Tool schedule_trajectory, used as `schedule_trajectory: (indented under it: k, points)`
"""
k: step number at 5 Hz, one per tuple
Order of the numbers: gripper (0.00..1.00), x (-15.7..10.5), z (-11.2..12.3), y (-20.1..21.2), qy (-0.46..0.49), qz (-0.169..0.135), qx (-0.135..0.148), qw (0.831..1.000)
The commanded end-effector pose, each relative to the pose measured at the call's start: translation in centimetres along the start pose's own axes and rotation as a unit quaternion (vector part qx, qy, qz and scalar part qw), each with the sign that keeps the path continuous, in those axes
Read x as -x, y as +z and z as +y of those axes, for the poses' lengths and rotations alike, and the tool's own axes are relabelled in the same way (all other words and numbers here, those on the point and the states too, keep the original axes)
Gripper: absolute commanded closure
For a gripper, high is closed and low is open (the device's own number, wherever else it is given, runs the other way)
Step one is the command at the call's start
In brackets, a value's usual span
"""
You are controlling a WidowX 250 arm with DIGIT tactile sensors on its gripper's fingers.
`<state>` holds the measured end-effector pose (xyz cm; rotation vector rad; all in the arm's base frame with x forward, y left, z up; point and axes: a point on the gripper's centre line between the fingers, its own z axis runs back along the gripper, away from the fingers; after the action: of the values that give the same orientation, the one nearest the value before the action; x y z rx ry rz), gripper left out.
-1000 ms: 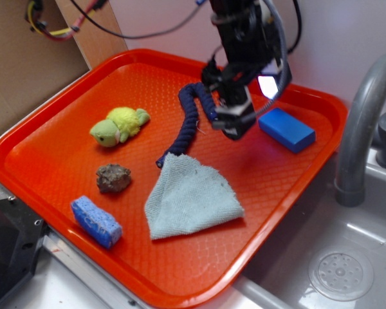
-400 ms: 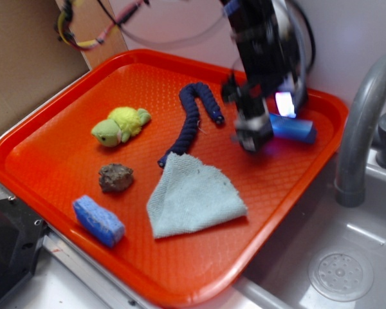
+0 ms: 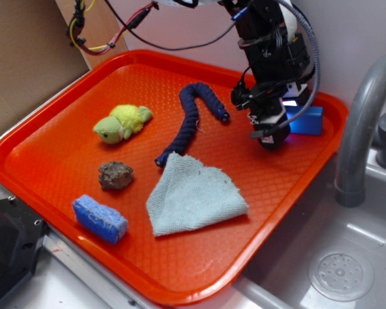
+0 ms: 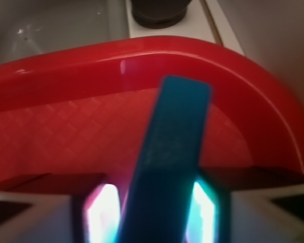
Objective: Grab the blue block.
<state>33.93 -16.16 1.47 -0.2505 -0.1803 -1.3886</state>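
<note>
Tray (image 3: 64, 141): orange-red moulded plastic with a raised rounded rim and a fine diamond-embossed floor; it carried every object
Progress: the approach looked done, since the gripper (image 3: 271, 132) sat low at the tray's far right corner with the blue block (image 3: 307, 120) running between its 2 fingers; judged from the pictures, closing and lifting were still left
Jaws: spread, 1 finger on each side of the block in the wrist view, with lit slivers of gap visible, so not yet pinching as far as could be told
Gripper: black, hard-edged, hung with cables; coloured light glowed off its inner faces
Cloth (image 3: 193, 196): pale blue-green terry, soft and nubbly, folded to a rough triangle near the middle of the tray's front edge
Rope toy (image 3: 192, 121): dark navy, ribbed and twisted, curved like a hook at the tray's centre toward the far edge
Blue block (image 4: 172, 152): smooth, solid, bright blue, flat faces and sharp edges, lying close to the far right rim
Plush (image 3: 121, 123): yellow-green, fuzzy and rounded, toward the left edge
Sponge (image 3: 99, 218): paler blue, porous, soft-cornered, at the front left corner
Lump (image 3: 115, 175): brown, rough and rock-like, between plush and sponge
</note>
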Motion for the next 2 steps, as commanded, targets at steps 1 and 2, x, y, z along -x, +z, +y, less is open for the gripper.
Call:
schedule_trajectory:
  k: [1,2]
  points:
    - [1.0,4.2,-1.1,7.5,0.212,-0.04,-0.003,0.976]
    - [1.0,6.4,-3.4,13.2,0.336,0.048,-0.035,0.94]
